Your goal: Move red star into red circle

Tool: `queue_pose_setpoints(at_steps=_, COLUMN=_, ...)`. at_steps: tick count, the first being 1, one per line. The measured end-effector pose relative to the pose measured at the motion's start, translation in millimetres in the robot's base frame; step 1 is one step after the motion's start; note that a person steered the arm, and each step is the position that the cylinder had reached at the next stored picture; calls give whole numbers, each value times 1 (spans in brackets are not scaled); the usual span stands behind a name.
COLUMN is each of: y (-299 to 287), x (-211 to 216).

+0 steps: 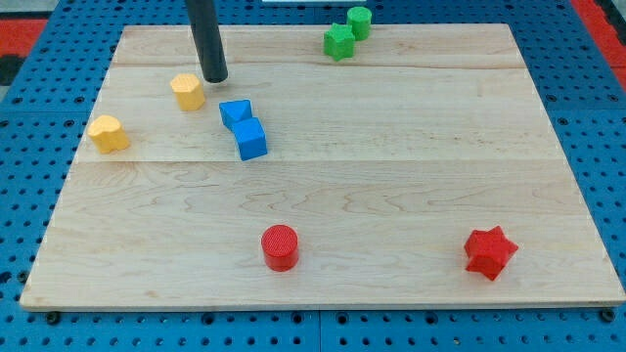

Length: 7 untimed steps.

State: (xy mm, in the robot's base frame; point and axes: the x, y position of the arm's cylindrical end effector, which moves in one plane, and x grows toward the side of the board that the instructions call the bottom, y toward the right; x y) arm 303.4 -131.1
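The red star (489, 252) lies near the view's bottom right of the wooden board. The red circle (280, 246), a short cylinder, stands near the bottom centre, well to the left of the star. My tip (215, 77) is at the view's upper left, far from both red blocks. It sits just right of a yellow hexagon (187, 91) and above and left of the blue blocks.
Two blue blocks (244, 128) touch each other left of centre. A second yellow block (108, 133) lies near the left edge. A green star (338, 42) and a green cylinder (359, 22) sit at the top edge. The board (391, 166) rests on a blue pegboard.
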Motion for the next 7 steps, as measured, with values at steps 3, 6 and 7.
queue_pose_setpoints(at_steps=3, y=-58, x=45)
queue_pose_setpoints(at_steps=6, y=213, x=-6)
queue_pose_setpoints(at_steps=7, y=327, x=44)
